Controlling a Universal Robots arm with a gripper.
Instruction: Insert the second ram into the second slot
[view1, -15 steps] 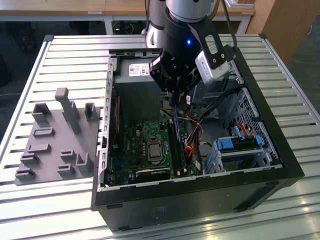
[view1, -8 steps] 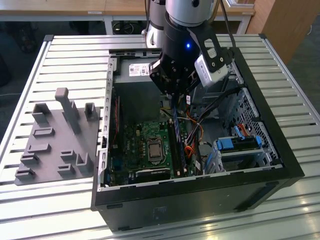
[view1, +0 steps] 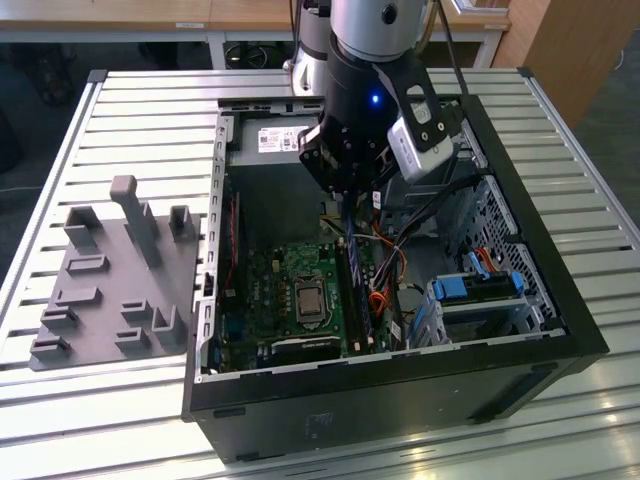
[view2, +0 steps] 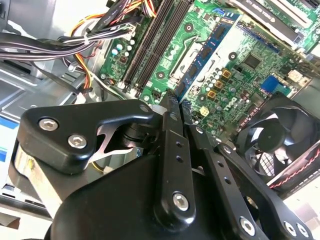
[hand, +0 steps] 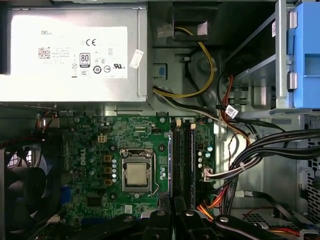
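Gripper (view2: 176, 102) clamped on second ram (view2: 206, 51): thin long dark-blue board, black chips, over motherboard (view2: 240, 80).

Reaching straight down with the arm (view1: 372, 28), wrist (view1: 362, 95) vertical; pinching the second ram (view2: 205, 52) between near-closed fingers (view2: 172, 135) of the gripper (view2: 177, 104).

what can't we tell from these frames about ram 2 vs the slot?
- Exterior view: gripper fingertips blend into the dark case interior; grip unreadable.
- First wrist view: the fingers cover the memory slots' near end; which slot is lined up is unclear.
- Second wrist view: the second ram juts from the fingers, but its height above the motherboard can't be judged.
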